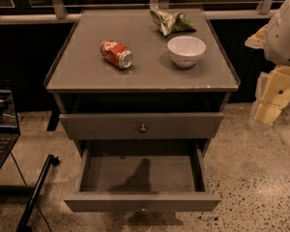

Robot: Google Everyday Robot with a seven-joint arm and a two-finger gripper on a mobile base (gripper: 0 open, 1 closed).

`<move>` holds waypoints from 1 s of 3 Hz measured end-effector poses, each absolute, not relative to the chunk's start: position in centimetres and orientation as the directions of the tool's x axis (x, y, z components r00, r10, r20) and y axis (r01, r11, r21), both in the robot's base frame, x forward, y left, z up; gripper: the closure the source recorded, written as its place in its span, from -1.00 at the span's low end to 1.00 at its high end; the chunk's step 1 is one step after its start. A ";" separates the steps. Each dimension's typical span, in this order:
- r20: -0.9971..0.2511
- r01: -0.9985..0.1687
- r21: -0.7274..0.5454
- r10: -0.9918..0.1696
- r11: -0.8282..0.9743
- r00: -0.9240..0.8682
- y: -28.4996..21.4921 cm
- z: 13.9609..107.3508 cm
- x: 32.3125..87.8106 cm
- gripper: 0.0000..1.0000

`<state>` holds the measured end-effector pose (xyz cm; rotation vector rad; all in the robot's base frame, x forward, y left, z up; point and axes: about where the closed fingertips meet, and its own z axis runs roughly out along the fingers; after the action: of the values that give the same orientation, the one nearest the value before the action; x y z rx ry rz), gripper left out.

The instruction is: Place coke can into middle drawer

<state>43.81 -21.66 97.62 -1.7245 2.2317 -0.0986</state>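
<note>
The coke can (pixel 116 53) is red with a silver end and lies on its side on the grey cabinet top (pixel 87 71), left of centre. The middle drawer (pixel 140 175) stands pulled open under a closed drawer (pixel 111 125). Its plain grey inside holds nothing but a shadow, and its front panel (pixel 101 202) faces me. My gripper (pixel 269 105) hangs off the cabinet's right side, above the floor. It is higher than the closed drawer, far from the can, and holds nothing that I can see.
A round white bowl (pixel 186 50) and a green-and-white snack bag (pixel 173 21) sit at the back right of the cabinet top. A laptop (pixel 0 124) and a black pole (pixel 36 192) are on the left. The floor (pixel 251 178) is speckled.
</note>
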 end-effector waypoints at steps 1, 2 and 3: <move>-0.207 -0.931 -0.246 -0.953 0.270 -0.221 -21.7 97.6 43.8 -1.00; -0.214 -0.932 -0.252 -0.954 0.260 -0.208 -21.5 97.8 43.9 -1.00; -0.240 -0.955 -0.241 -0.964 0.172 -0.113 -20.7 97.7 44.2 -1.00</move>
<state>44.20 -20.69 97.71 -1.8252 2.1167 -0.0371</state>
